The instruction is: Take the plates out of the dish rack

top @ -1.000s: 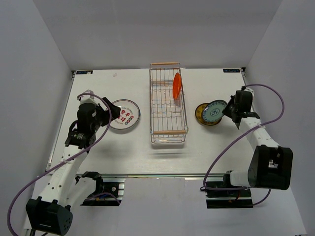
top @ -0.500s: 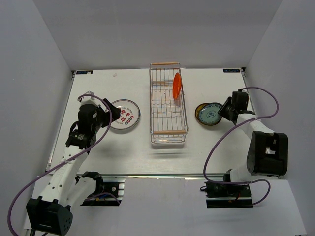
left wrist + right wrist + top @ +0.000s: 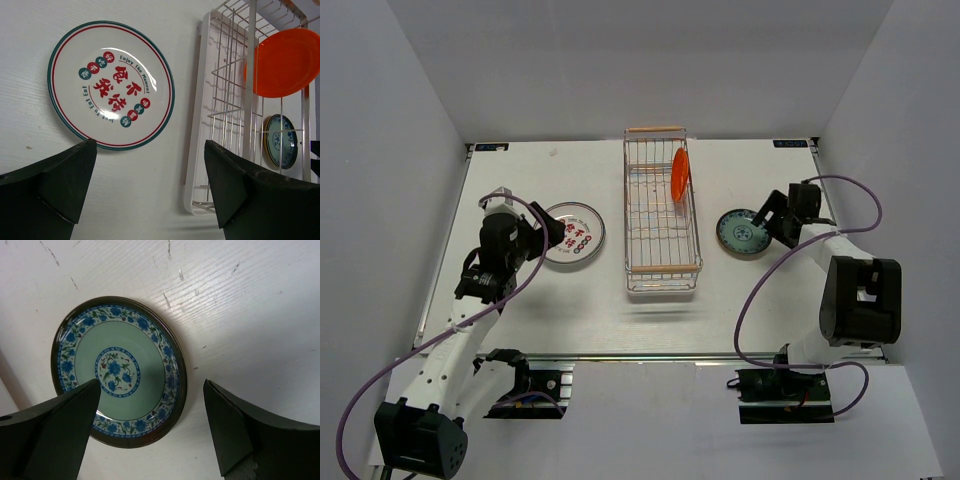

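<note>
Rack (image 3: 629, 215) is my landmark: it lies long in the middle of the table (image 3: 520, 310), and one orange plate (image 3: 679, 174) stands on edge inside it, at its right wall, toward the far end.

The left arm reaches forward from its base, bent at the elbow, with the wrist turned toward the rack. The left gripper (image 3: 542, 235) hovers at the left edge of the white plate (image 3: 571, 236), which lies flat just left of the rack. Its fingers are spread wide and grasp nothing.

The right arm reaches forward, bent at the elbow, with the wrist low over the table. The right gripper (image 3: 772, 222) points toward the rack, at the right edge of the teal plate (image 3: 741, 233), which lies flat to the right of the rack. Its fingers are also released and wide apart.

From the left wrist I can read the white plate (image 3: 111, 85) clearly: red characters and a green and red rim. This view also looks through the rack (image 3: 220, 100) wires to the orange plate (image 3: 282, 62) and the teal plate (image 3: 280, 141) beyond, with the left gripper (image 3: 148, 150) open below.

From the right wrist I see blue flowers and a brown rim on the teal plate (image 3: 119, 371). The right gripper (image 3: 151, 382) is over its near side; I cannot tell if a finger touches it.
</note>
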